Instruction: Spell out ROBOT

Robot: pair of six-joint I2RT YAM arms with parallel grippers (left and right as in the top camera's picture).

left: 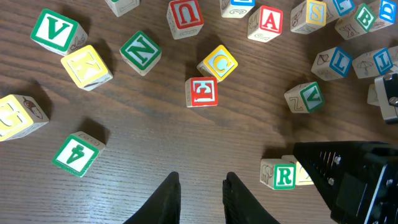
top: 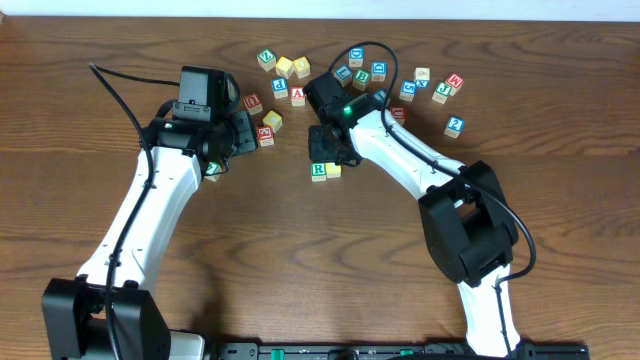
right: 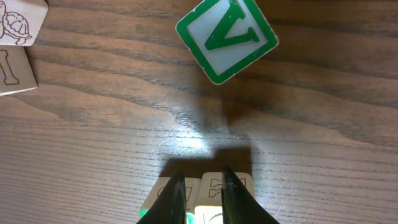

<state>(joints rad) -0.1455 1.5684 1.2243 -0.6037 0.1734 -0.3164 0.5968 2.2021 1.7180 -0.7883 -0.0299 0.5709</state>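
The green-framed R cube [top: 318, 171] [left: 284, 176] sits on the table with a plain yellow-faced cube [top: 334, 169] [right: 211, 188] touching its right side. My right gripper [top: 328, 156] [right: 203, 173] hangs just above the seam between these two cubes. Its jaws stand narrowly apart, gripping nothing. The R cube [right: 158, 191] shows only partly behind the left finger. My left gripper [top: 243, 143] [left: 201, 177] is over bare wood left of the pair, open with nothing between its fingers. A green-framed B cube [top: 361, 80] [left: 364, 17] lies among the loose cubes farther back.
Several loose letter cubes are scattered behind both grippers: a red E [left: 202, 92], a yellow C [left: 219, 63], a green N [left: 141, 53], a red A [left: 269, 20], a green V [right: 227, 38] and a green 4 [left: 76, 155]. The right arm [left: 354, 177] blocks the lower right of the left wrist view.
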